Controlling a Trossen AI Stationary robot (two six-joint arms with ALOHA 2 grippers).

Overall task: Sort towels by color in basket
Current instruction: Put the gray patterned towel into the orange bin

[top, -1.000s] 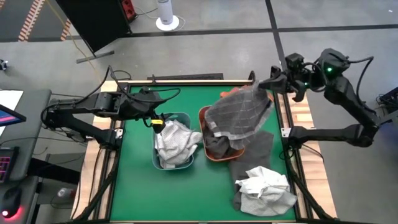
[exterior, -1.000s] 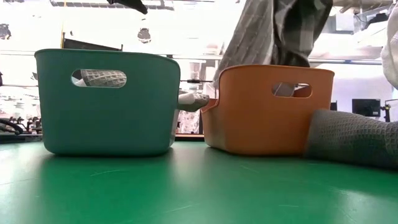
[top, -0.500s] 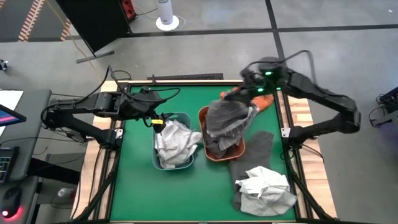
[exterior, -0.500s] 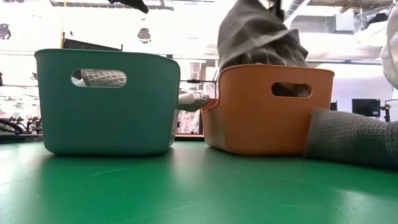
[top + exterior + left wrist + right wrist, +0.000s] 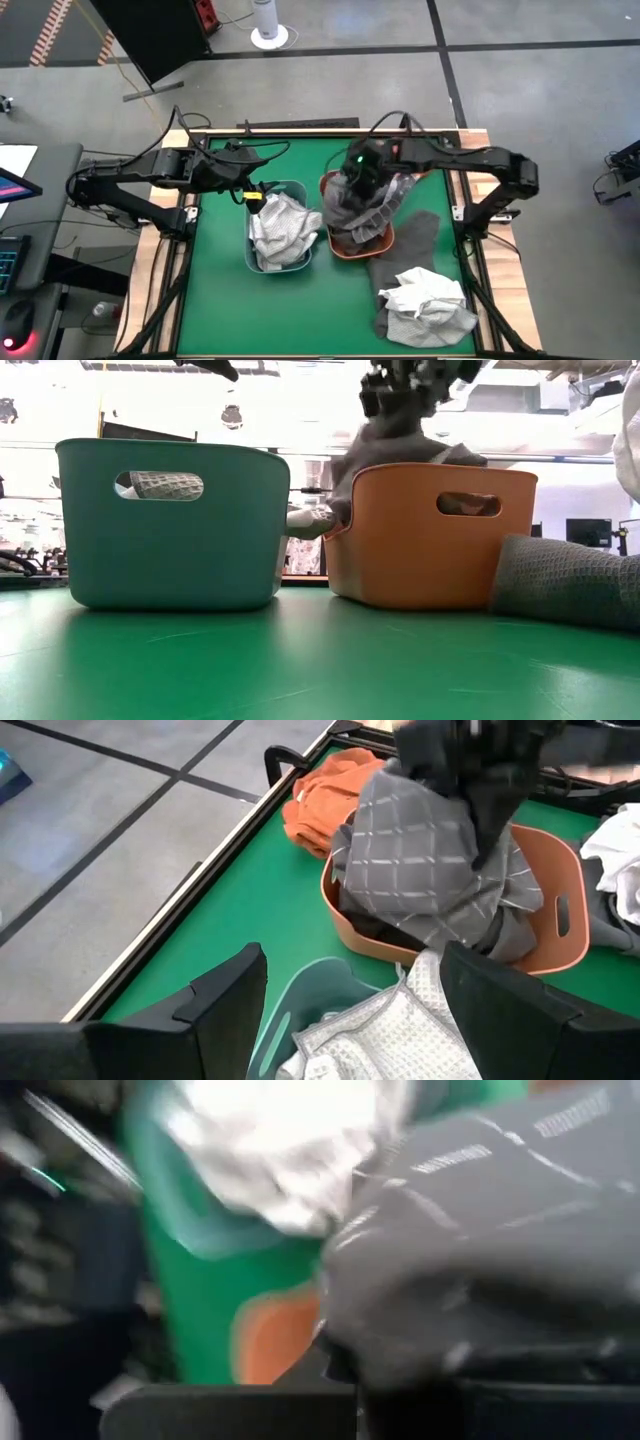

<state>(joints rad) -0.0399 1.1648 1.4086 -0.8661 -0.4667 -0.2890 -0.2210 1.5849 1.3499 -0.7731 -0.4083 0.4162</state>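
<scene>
Swung in from the far right since a second ago, right gripper now low over the orange basket, jaws clenched on the grey checked towel bunched inside. Could leave cloth draped over the rim if released now. Left gripper by the teal basket, jaws spread, empty.

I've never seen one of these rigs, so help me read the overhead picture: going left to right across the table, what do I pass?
Left gripper → teal basket of pale towels → orange basket with right gripper lowering a checked grey towel → crumpled white towel.
</scene>
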